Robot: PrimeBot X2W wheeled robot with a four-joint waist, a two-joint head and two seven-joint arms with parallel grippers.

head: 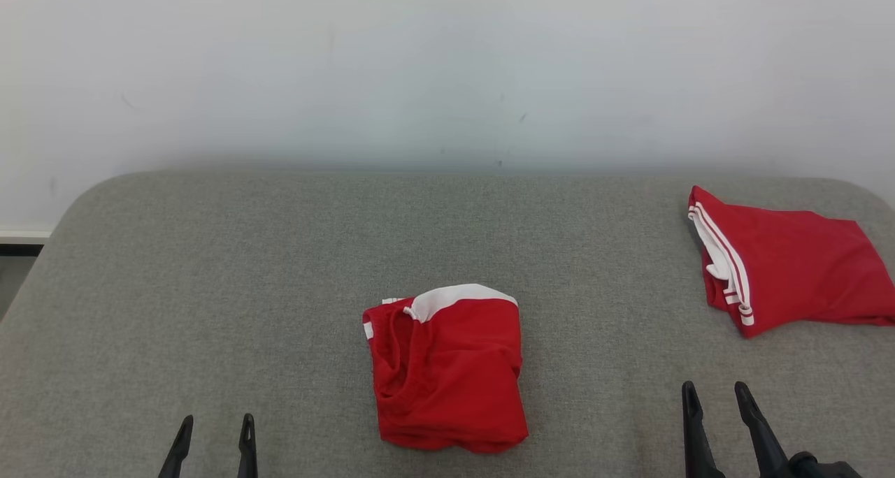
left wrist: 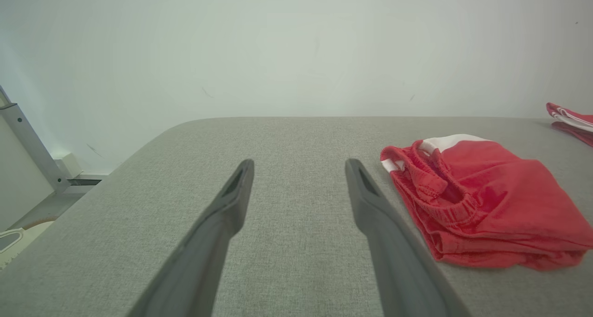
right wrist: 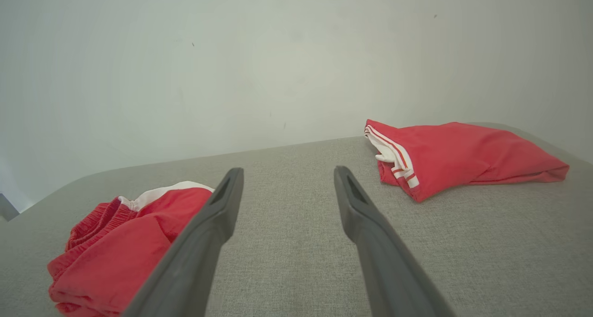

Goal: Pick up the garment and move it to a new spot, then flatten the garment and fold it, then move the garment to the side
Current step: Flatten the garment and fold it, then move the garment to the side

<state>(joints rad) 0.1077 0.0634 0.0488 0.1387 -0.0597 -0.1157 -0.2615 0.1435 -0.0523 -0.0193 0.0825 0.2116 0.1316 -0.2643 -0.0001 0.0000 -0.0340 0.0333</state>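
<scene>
I'm seeing the left gripper (head: 217, 418) at lower left and the right gripper (head: 715, 387) at lower right, both spread wide and empty. The folded red garment (head: 447, 370) sits bottom centre on the grey table (head: 210, 254), with a second red garment (head: 790, 268) at the right edge.

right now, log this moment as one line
left gripper: open, empty | right gripper: open, empty | centre garment: folded, mid table | right garment: folded, far right

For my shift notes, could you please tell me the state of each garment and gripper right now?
middle garment: loosely folded, untouched.
right garment: folded, near the table's right edge.
left gripper: open, empty.
right gripper: open, empty.
</scene>
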